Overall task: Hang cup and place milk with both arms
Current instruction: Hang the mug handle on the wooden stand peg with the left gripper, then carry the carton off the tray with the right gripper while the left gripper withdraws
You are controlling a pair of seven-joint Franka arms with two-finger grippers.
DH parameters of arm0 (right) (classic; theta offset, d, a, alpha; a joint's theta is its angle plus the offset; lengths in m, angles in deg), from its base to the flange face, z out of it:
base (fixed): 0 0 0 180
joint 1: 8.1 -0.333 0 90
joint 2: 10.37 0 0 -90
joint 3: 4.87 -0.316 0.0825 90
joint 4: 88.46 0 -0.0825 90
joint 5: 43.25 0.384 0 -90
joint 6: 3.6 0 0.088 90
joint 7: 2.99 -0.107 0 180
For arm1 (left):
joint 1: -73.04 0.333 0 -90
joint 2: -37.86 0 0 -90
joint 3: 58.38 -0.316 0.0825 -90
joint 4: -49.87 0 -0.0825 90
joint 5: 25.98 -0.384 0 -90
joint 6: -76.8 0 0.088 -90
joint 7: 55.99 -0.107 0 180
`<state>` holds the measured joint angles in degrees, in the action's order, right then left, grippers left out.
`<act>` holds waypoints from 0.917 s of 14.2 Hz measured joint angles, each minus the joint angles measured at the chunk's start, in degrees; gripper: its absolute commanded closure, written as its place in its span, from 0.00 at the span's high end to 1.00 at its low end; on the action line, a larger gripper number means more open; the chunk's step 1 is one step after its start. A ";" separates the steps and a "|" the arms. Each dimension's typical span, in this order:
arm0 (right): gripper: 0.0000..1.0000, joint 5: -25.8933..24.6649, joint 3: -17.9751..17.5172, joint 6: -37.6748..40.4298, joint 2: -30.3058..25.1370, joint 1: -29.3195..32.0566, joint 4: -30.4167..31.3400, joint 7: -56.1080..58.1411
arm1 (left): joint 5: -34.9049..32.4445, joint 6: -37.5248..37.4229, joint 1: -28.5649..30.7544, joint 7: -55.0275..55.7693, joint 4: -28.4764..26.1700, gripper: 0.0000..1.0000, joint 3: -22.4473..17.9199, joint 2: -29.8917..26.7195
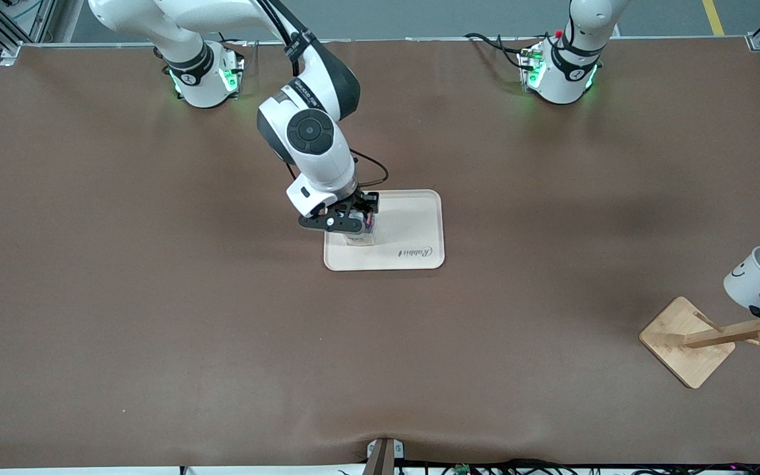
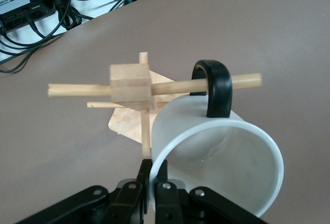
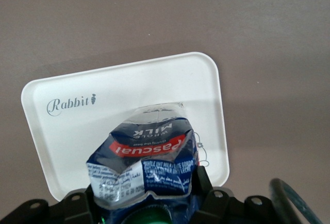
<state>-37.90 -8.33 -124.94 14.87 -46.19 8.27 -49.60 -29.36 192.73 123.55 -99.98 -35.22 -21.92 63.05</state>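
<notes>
From my seat, the right gripper [image 1: 347, 223] is down at the tray [image 1: 413, 227], at the tray's end toward the right arm, and its fingers are clamped on the milk [image 3: 147, 165], whose sides are crumpled in between them. In the right wrist view I see the red band and white lettering on the dark-blue carton, and its whitish base appears to rest on the tray, though I cannot be sure of contact. The tray sits mid-table, with "Rabbit" printed along its edge nearer the front camera. The left gripper [image 2: 152, 190] does not show in the front view; in its wrist view the fingers are pinched together on the rim of the cup [image 2: 221, 157]. The cup [image 1: 759, 277] is tilted at the left arm's end of the table, up at the rack [image 1: 690, 340], smiley showing, and its black handle [image 2: 214, 90] is threaded over one peg [image 2: 180, 86]. The rack's square base lies flat on the table, nearer the front camera than the cup.
</notes>
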 measured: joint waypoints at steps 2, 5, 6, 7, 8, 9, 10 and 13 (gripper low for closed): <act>0.00 0.08 0.39 6.59 -0.03 0.18 -3.78 -0.10 | 0.00 0.00 0.05 -0.09 0.18 1.00 0.06 0.25; 0.00 0.21 0.80 17.99 -0.58 1.73 -11.14 -0.47 | 0.00 -0.16 -0.02 0.97 0.65 1.00 0.69 0.15; 0.00 0.25 0.87 20.02 -1.00 2.89 -12.29 -0.47 | 0.01 -0.57 -0.08 2.39 0.67 1.00 0.90 0.00; 0.00 0.32 0.91 21.64 -1.46 4.47 -12.92 -0.21 | 0.01 -1.68 -0.13 4.55 0.70 1.00 1.34 -0.28; 0.00 0.38 0.96 23.11 -2.03 6.43 -13.18 0.89 | 0.01 -3.54 -0.18 7.70 0.73 1.00 2.10 -0.78; 0.00 0.50 1.01 24.33 -2.65 8.60 -13.19 3.05 | 0.01 -5.89 -0.24 11.37 0.76 1.00 3.10 -1.47; 0.00 0.77 1.09 25.63 -3.26 10.88 -13.21 5.96 | 0.01 -8.52 -0.30 15.30 0.79 1.00 4.35 -2.40; 0.00 1.24 1.24 30.11 -5.06 17.38 -13.17 14.69 | 0.01 -15.21 -0.68 27.77 0.74 1.00 8.50 -6.36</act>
<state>-36.65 -7.08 -94.84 9.82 -28.81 -4.91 -34.90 -29.35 177.52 122.87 -72.22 -34.47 -13.42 56.69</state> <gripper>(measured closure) 0.436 0.000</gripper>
